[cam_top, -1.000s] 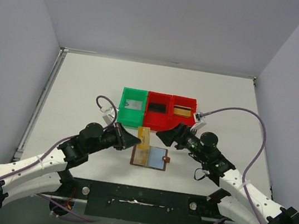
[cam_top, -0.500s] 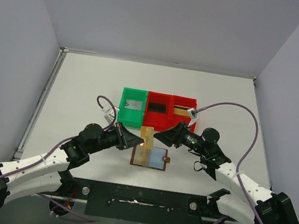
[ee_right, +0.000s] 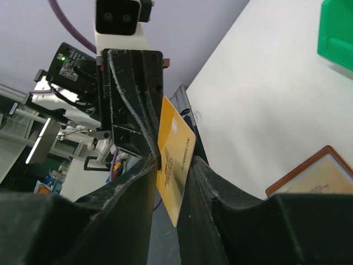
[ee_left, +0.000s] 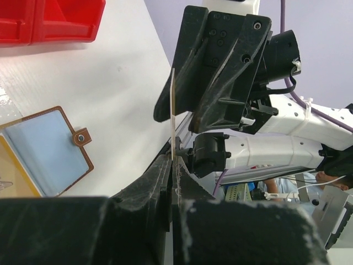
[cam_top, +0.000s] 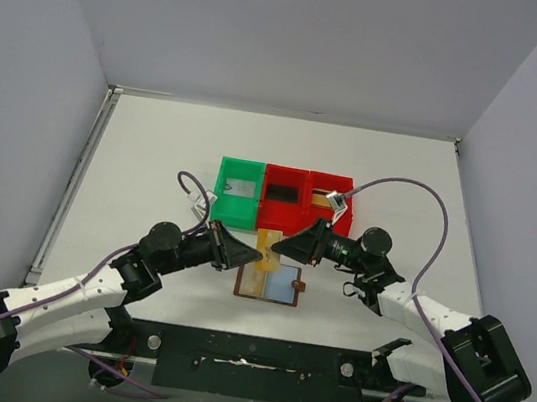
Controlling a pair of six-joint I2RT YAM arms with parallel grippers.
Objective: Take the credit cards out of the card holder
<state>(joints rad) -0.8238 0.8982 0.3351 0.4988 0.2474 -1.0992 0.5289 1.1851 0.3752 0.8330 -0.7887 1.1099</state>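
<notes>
The brown card holder (cam_top: 281, 286) lies open on the table, its pale blue inside (ee_left: 49, 146) up and a gold card (cam_top: 255, 280) in its left half. My left gripper (cam_top: 253, 250) is shut on a gold credit card (cam_top: 265, 244), which it holds upright and edge-on (ee_left: 173, 113) above the holder. My right gripper (cam_top: 277, 247) faces it from the right. In the right wrist view the card (ee_right: 174, 160) stands tilted between my right fingers (ee_right: 138, 187). A gap still shows between card and pads. The holder's corner (ee_right: 320, 176) lies below.
Three bins stand in a row behind the holder: a green bin (cam_top: 235, 206) with a pale card, a red bin (cam_top: 281, 215) with something dark, and a red bin (cam_top: 344, 185) with a gold card (cam_top: 326, 201). Purple cables arc over both arms.
My right gripper has moved left up to the held card and narrowed its jaws around it. My left gripper has kept its hold and lifted the card slightly.
</notes>
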